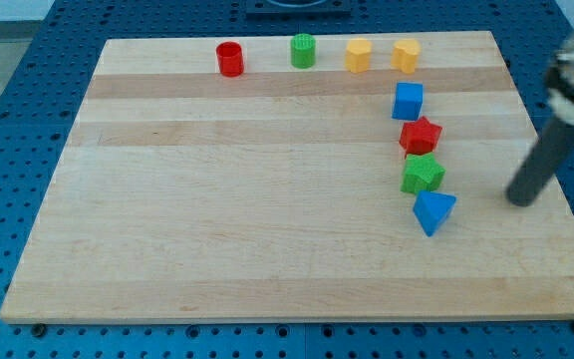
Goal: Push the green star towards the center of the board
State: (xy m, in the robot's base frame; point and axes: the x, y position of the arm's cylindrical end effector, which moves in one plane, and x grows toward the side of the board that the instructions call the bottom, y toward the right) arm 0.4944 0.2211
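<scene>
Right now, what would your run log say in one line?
my tip: right of column, apart | green star-shaped block: untouched, between red star-shaped block and blue triangular block

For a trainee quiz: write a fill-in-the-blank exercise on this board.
1. The green star touches the red ____ above it.
2. Just below the green star lies a ____ triangle.
3. My tip is to the view's ____ of the green star.

Missing: star; blue; right

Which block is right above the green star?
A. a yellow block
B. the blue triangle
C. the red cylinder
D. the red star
D: the red star sits just above the green star, touching it or nearly so, while the blue triangle lies below.
</scene>
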